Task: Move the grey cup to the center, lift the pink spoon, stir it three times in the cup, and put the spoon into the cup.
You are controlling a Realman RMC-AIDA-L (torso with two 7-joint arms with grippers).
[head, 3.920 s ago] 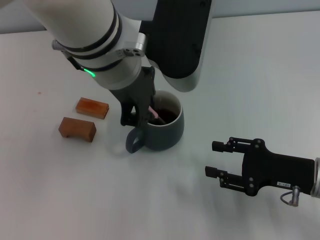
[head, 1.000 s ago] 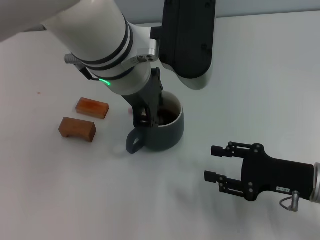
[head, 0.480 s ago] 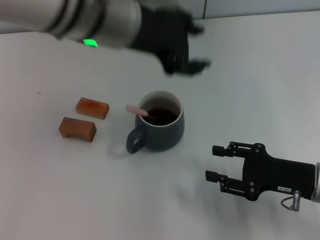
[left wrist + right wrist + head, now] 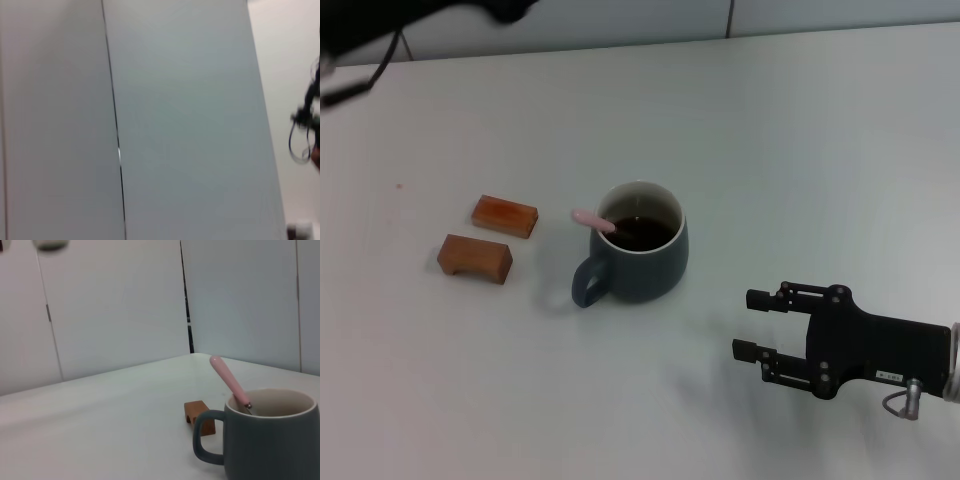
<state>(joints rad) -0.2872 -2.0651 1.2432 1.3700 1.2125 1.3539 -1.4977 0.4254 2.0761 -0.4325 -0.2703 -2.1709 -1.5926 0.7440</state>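
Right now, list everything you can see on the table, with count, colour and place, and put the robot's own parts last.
grey cup: one, dark grey-blue with pale rim, mid-table, handle toward the robot's left and near side, dark inside.
pink spoon: one, pink handle, standing in the cup, leaning on the rim toward the blocks.
wooden blocks: two, brown, on the table at the cup's left, apart from it.
table: one, white.
right gripper: one, black, open, low at the cup's right, holding nothing.
left gripper: out of sight; only a dark bit of that arm shows at the top left corner.

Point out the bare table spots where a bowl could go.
Free: the broad stretch of table behind and right of the grey cup, and the near strip left of the right gripper. Crowded: between the cup, its pink spoon and the two wooden blocks.
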